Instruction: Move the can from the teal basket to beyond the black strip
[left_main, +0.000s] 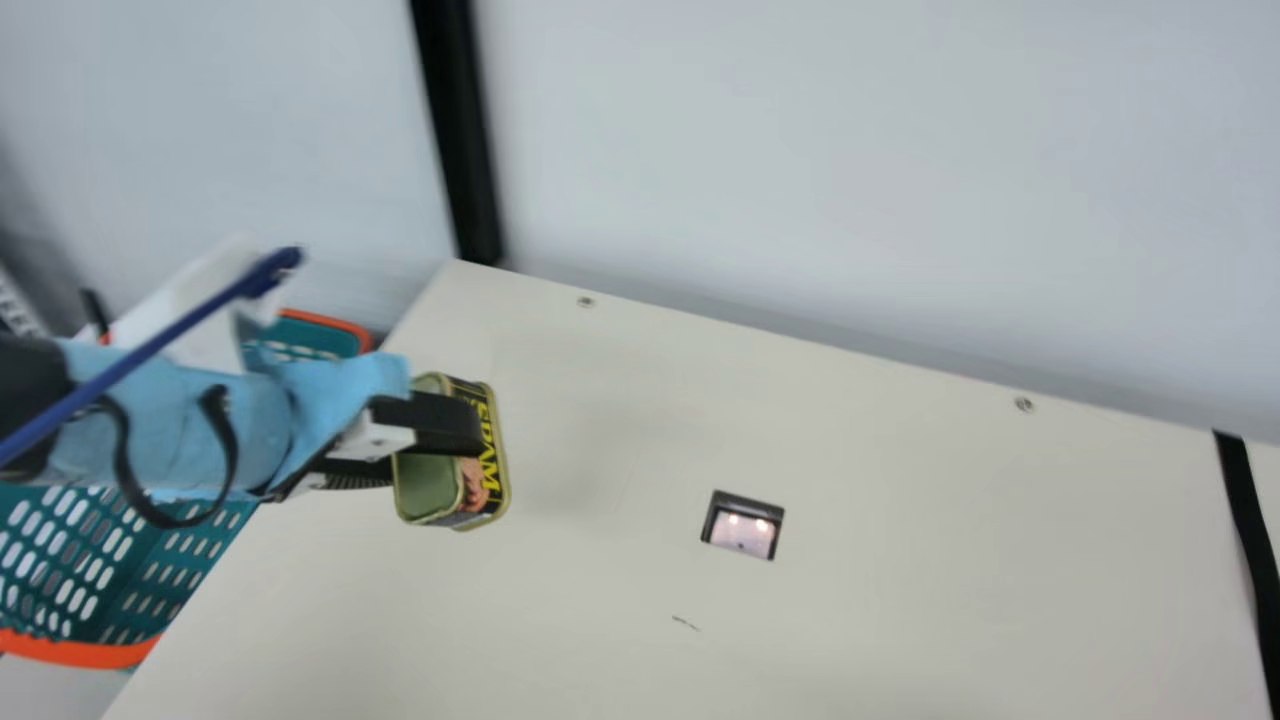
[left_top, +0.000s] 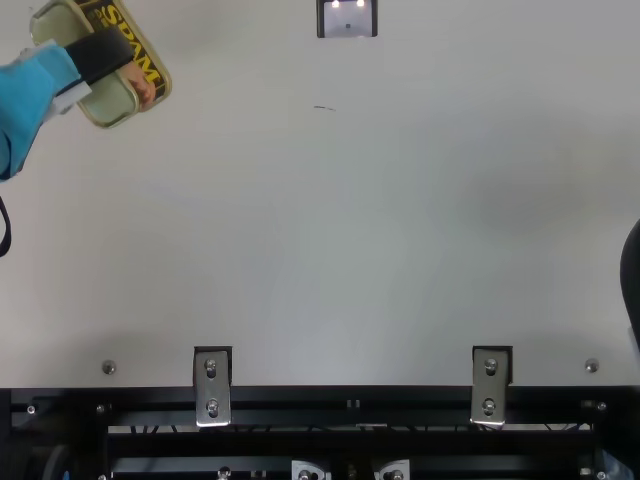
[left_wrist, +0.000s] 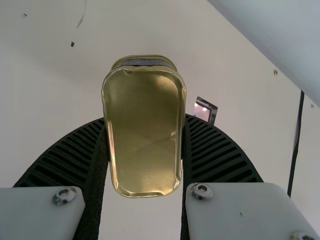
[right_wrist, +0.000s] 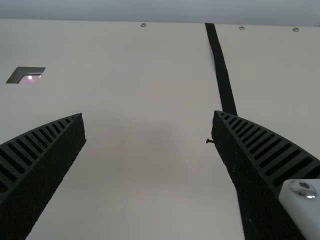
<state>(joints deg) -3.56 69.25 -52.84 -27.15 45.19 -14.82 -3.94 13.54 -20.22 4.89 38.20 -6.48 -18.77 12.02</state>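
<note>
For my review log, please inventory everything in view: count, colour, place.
Can: one, gold with dark-and-yellow label, in the left claw over the table
Basket: one, teal, orange rim, beside the table's left edge
Black strip: one, black, on the table's right part
Table: one, cream, centre
Square inset: one, dark-framed, in the table
Brackets: two, silver, near edge
Post: one, black, behind the table
Left claw: one, black, closed on the can
Right claw: one, black, open over the table
</note>
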